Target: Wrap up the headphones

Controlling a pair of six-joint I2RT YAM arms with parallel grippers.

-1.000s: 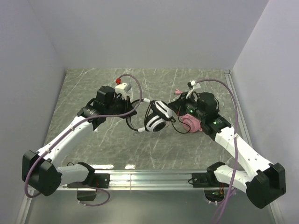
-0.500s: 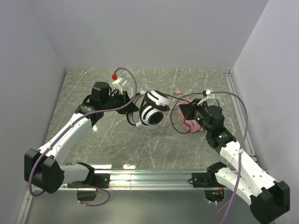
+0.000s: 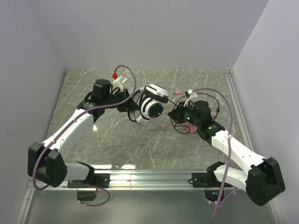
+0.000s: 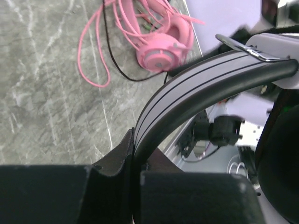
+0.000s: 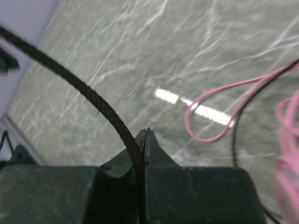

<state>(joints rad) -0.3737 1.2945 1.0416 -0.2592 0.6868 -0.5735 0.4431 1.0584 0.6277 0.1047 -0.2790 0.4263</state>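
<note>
The worktop (image 3: 84,88) carries both headsets near its centre. The left arm (image 3: 74,126) reaches in from the left. Its jaws are closed on the headband of the black-and-white headset (image 3: 150,106), which appears raised off the surface just left of centre. The right arm (image 3: 233,147) reaches in from the right. Its jaws are fully closed, pinching the black cable (image 5: 88,95). The pink headset (image 4: 161,53) lies on the worktop right of centre, partly under the right arm, with its pink cable (image 5: 205,139) in loose loops beside it.

The step in hand appears to be winding the black cable around the black-and-white headset.

1. Hold the headband steady.
2. Lead the cable round under light tension, laying each turn beside the last.
3. Route the black cable clear of the pink loops it crosses; a snag would likely drag the pink headset.
4. Avoid overtightening, since the thin cable may slip from the jaws.
</note>
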